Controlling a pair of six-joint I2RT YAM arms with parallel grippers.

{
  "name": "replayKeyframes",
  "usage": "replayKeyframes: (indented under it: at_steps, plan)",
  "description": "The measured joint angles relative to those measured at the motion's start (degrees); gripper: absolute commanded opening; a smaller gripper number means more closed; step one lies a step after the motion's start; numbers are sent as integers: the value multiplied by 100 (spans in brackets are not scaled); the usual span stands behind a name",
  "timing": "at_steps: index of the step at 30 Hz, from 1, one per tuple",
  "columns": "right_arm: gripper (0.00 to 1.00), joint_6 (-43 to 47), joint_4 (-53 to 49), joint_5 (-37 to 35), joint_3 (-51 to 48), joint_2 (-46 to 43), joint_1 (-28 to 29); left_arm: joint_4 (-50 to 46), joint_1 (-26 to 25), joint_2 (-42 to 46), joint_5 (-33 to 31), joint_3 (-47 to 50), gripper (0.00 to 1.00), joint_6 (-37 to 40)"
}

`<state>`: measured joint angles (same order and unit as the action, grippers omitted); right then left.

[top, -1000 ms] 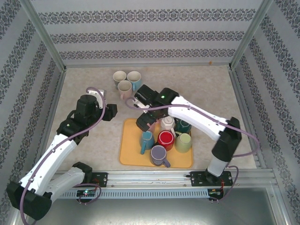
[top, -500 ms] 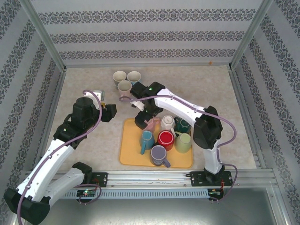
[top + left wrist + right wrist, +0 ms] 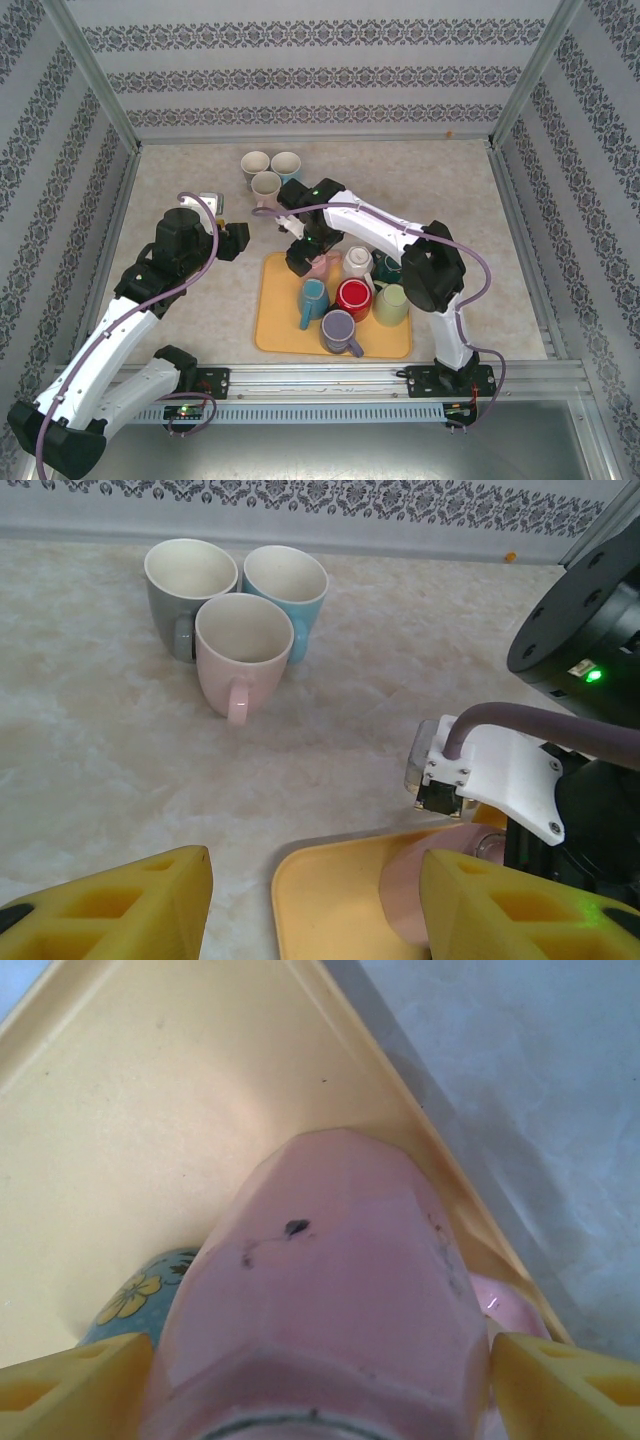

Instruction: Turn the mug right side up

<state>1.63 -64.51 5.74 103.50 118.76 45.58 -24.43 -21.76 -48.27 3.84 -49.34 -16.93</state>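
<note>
Mug (image 3: 330,1300), pale pink, faceted sides, small dark smudge.

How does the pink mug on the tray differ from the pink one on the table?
The tray mug has faceted sides; the table mug is smooth and round. The table mug stands mouth up; the tray mug shows no opening. The right gripper straddles the tray mug; no gripper nears the table mug. Both are pink.

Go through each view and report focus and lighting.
Top external: evenly lit and sharp throughout. Left wrist: three upright mugs crisp, the yellow jaws at the bottom edge soft. Right wrist: pink mug so close it looks soft, tray behind it evenly lit.
</note>
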Motion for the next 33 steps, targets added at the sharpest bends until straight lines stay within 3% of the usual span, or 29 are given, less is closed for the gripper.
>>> replayKeyframes:
  at_steps: [12, 20, 31, 33]
  plan:
    - [88, -20, 297, 46, -420, 13, -48, 7, 0, -2, -63, 20, 58, 0]
    - [64, -127, 422, -7, -442, -33, -50, 35, 0, -7, -105, 39, 58, 2]
    - [57, -632, 243, 223, -138, -535, -358, 46, 0, -28, -96, 48, 59, 2]
    - [49, -813, 286, 376, -111, -929, -535, 42, 0, -42, -74, 35, 59, 2]
